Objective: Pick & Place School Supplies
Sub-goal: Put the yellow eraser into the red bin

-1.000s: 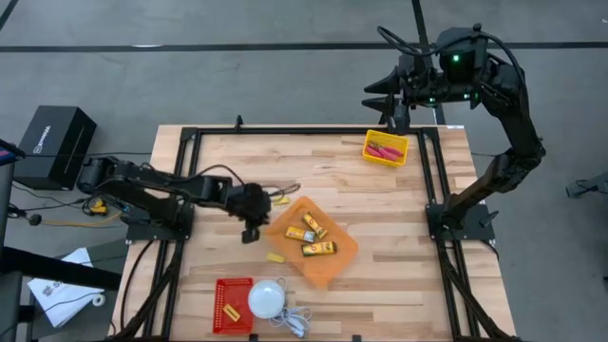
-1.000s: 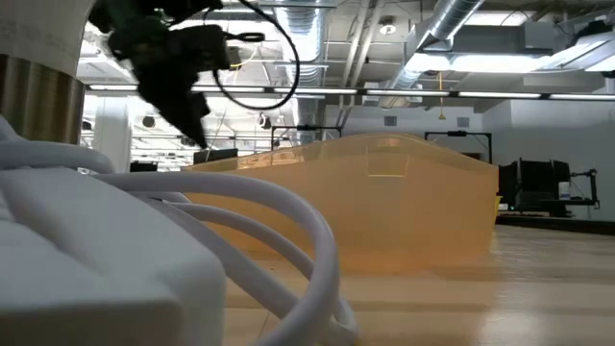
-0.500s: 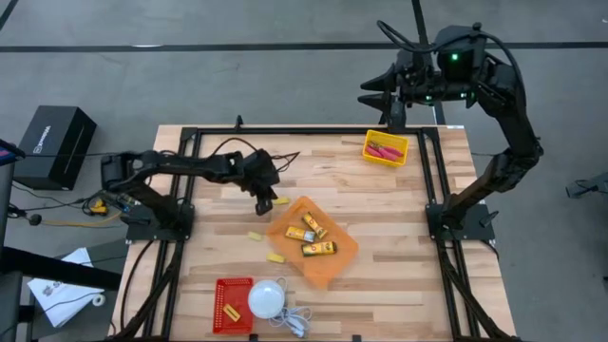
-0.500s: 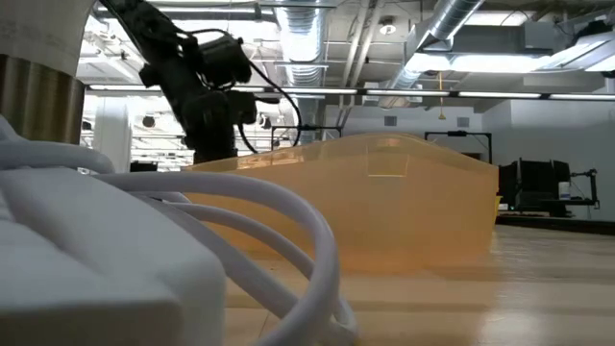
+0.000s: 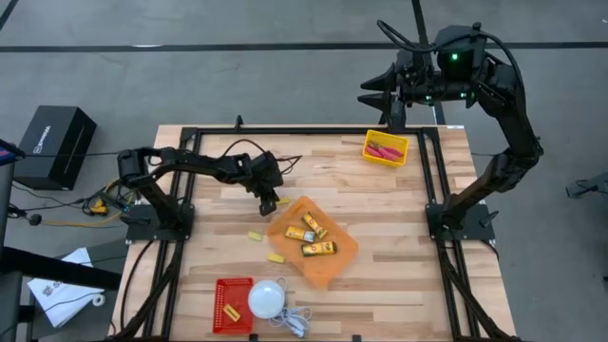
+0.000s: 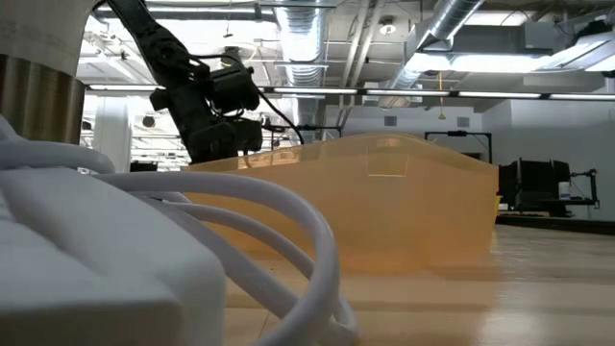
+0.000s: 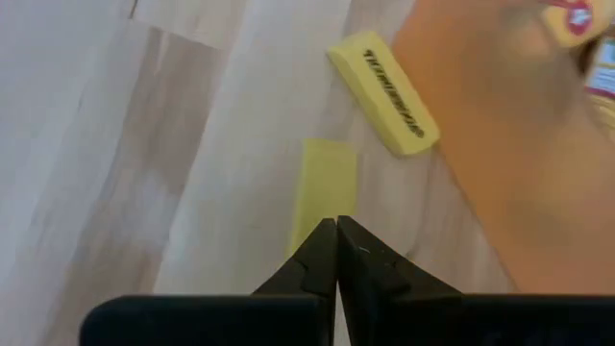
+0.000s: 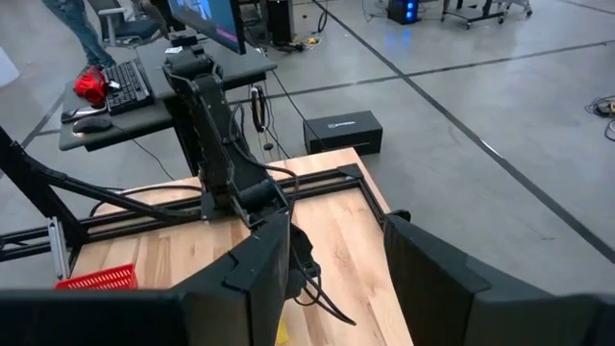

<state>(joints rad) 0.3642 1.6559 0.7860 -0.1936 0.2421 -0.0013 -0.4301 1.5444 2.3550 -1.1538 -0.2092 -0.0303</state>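
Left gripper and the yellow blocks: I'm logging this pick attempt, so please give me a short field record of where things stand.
left gripper: shut, over the table beside the orange tray
held item: none visible between the fingers
yellow blocks by the tray: one at the gripper tip, one printed block against the tray edge
other blocks on table: one
right gripper: open, raised beyond the table's far edge

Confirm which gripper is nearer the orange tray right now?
Left. The left gripper, shut, sits just off the orange tray at its upper-left edge. The right gripper, open, hangs past the table's far edge, well away.
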